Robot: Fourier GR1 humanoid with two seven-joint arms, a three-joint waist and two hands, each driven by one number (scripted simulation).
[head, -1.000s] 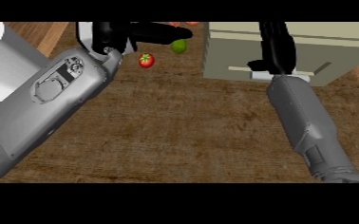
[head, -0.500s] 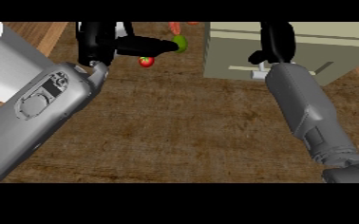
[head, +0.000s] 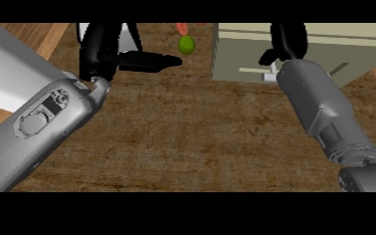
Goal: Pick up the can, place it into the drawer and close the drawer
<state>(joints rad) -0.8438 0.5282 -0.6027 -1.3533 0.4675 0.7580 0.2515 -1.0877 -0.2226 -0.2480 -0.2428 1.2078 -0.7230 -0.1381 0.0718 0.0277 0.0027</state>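
Nearest, at the lower left of the frame, one grey forearm [head: 51, 114] fills the corner; a second grey forearm [head: 323, 109] runs up the right side. Between them lies the bare brown tabletop [head: 191, 139].

Farther up, the left hand [head: 110, 55] sits at the upper left. Its fingers [head: 92, 50] curl downward and its thumb [head: 150, 61] juts toward the right, with a pale shape [head: 131, 36] showing between them. That may be the can, but I cannot tell for sure; otherwise no can shows anywhere, so its place is uncertain. The right hand [head: 288, 42] is at the upper right, over the pale drawer unit [head: 242, 55]; whether its fingers are spread or closed I cannot tell.

Farthest, near the top middle, a green fruit [head: 186, 45] lies just below a sliver of something red [head: 182, 28].

The step in hand looks like securing the can. To do it well, the left hand should close squarely round the body, lift straight up clear of the fruit, and carry it right toward the drawer while the right hand keeps out of the path.

Count: two forearms, two hands, one drawer unit, one green fruit, one red item, one pale shape.
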